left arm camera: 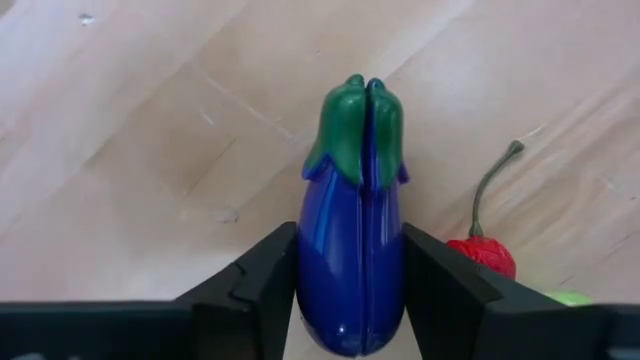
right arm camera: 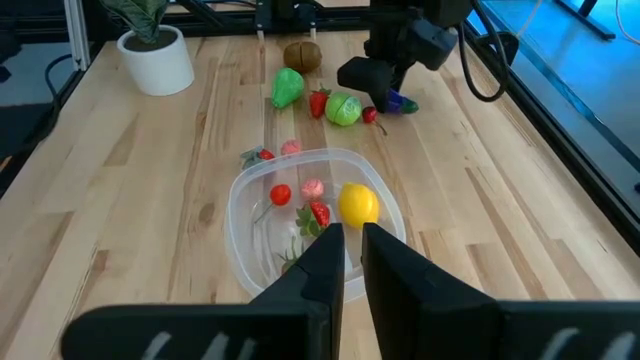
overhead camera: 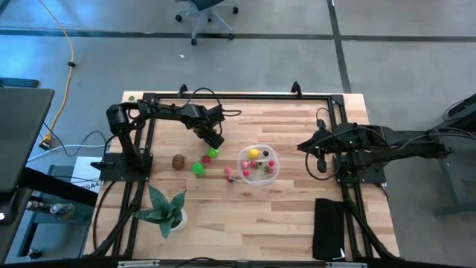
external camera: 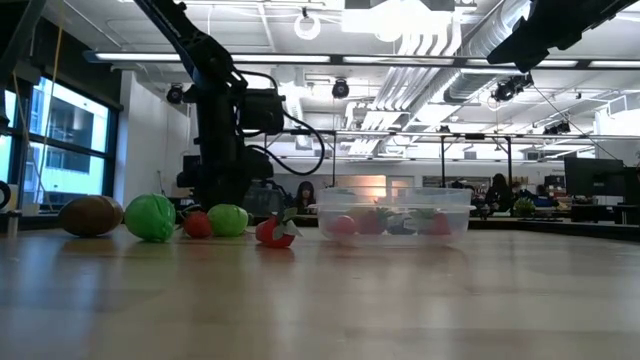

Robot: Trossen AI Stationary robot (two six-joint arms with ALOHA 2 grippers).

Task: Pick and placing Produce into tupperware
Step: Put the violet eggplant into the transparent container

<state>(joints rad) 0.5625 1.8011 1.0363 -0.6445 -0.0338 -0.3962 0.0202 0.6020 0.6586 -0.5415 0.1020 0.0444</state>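
Eggplant (left arm camera: 352, 265) clamped between the left gripper (left arm camera: 350, 300) fingers (left arm camera: 260, 285), purple body, green cap pointing away from the wrist; it sits on the wood table (overhead camera: 282, 216) away from the tupperware (overhead camera: 259, 165), on the left arm's side; red cherry-like piece (left arm camera: 485, 250) with a stem just beside the eggplant; bright green pieces (overhead camera: 198, 168), a small red one and a brown kiwi-like piece (overhead camera: 178, 161) lie farther out from the tupperware on that same side; two small pink/red bits just outside its rim; tupperware holds a yellow lemon (right arm camera: 359, 204) plus several red and pink pieces; right gripper (right arm camera: 345, 245) hangs over bare table on the tupperware's opposite side, fingers close together, holding nothing; potted plant (overhead camera: 166, 211) sits well apart from the tupperware near the table's front edge; black pad (overhead camera: 329, 227) at the front on the right arm's side.
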